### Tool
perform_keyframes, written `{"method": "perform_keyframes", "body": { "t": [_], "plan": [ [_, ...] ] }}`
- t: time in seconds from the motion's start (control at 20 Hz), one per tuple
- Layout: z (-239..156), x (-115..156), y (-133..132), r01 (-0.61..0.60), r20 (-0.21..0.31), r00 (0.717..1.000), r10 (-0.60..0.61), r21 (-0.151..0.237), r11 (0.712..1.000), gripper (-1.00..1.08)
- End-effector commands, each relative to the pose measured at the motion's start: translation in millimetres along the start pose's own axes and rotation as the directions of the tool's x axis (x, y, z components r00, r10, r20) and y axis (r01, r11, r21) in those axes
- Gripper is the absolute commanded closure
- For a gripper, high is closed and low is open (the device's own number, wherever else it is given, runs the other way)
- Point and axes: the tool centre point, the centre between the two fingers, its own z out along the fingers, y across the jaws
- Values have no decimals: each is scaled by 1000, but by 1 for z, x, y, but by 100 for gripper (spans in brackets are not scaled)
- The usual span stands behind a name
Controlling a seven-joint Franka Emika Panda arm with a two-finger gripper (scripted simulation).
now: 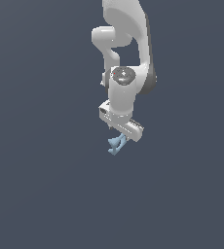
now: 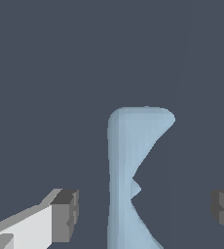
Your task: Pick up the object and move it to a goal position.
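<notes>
The end effector (image 2: 145, 209) is spread wide, its dark pads (image 2: 67, 214) standing clear on either side of the object (image 2: 128, 165), which sits between them (nearer one pad than the other) without touching either, so nothing is gripped. To do this step well, I judge it should centre on the pale blue frame, settle lower so the pads bracket a solid edge, not the hole, and close evenly. Farther off in the exterior view, the object (image 1: 116, 144) pokes out just below the end effector (image 1: 122, 132) over the plain dark bench (image 1: 41, 194).

No text, label, number or sign can be read anywhere.
</notes>
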Motion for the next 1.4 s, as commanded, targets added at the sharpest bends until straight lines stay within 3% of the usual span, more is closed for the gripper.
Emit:
{"method": "perform_keyframes", "body": {
  "t": [0.0,0.45,0.5,1.35],
  "plan": [
    [12,-1,1,-1,1,1000,1,-1,1000,-92],
    [36,0,0,-3,1,1000,3,-1,1000,-92],
    [36,0,0,-3,1,1000,3,-1,1000,108],
    [22,2,6,-3,1,1000,3,-1,1000,108]
  ]
}}
